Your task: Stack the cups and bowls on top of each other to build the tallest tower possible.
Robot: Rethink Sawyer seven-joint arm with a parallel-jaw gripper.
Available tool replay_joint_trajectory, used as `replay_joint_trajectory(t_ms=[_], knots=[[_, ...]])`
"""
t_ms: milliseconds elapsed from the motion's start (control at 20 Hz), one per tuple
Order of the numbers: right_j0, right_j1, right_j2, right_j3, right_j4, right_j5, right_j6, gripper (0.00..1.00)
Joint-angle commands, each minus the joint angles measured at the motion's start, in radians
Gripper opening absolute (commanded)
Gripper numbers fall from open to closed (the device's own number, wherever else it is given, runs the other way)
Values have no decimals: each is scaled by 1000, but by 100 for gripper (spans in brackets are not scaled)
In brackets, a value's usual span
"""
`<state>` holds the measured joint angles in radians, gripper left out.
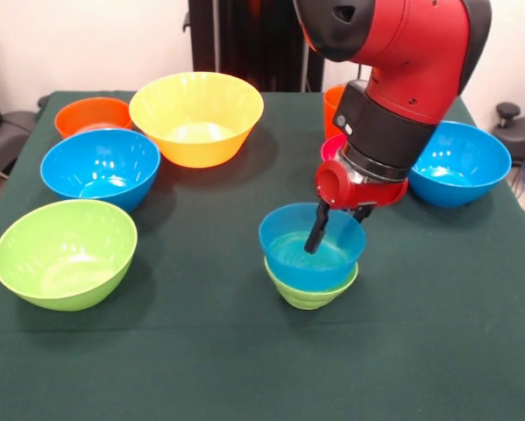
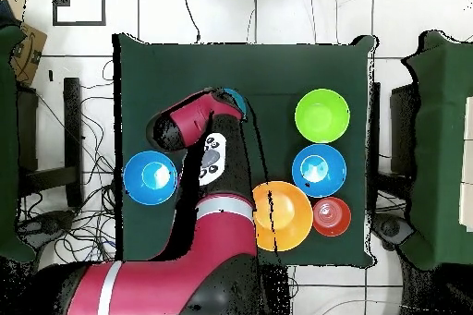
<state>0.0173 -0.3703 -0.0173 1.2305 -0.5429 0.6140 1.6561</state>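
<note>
A small blue bowl [image 1: 313, 250] sits nested on a small green bowl [image 1: 310, 291] at the table's front middle, a two-bowl tower. My gripper [image 1: 336, 230] is open and straddles the blue bowl's far rim, with one finger [image 1: 315, 230] down inside the bowl. An orange cup [image 1: 332, 103] and a red-pink bowl [image 1: 331, 145] show partly behind the wrist. In the overhead view the arm [image 2: 199, 122] hides the tower except for a blue rim [image 2: 236, 99]. The yellow-green cup is out of view.
The large yellow bowl [image 1: 196, 116] [image 2: 282, 216], an orange bowl [image 1: 92, 114] [image 2: 332, 216], a blue bowl [image 1: 100, 167] [image 2: 319, 170] and the large lime bowl [image 1: 65, 253] [image 2: 322, 115] stand to the left in the front view. Another blue bowl [image 1: 459, 162] [image 2: 150, 177] stands to the right.
</note>
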Motion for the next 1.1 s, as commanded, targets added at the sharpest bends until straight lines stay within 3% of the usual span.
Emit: replay_joint_trajectory(t_ms=[50, 550, 1100], knots=[[-30, -63, 81, 55, 35, 125, -66, 100], [-74, -102, 111, 68, 33, 133, -109, 100], [-60, -80, 123, 46, 49, 180, -71, 100]])
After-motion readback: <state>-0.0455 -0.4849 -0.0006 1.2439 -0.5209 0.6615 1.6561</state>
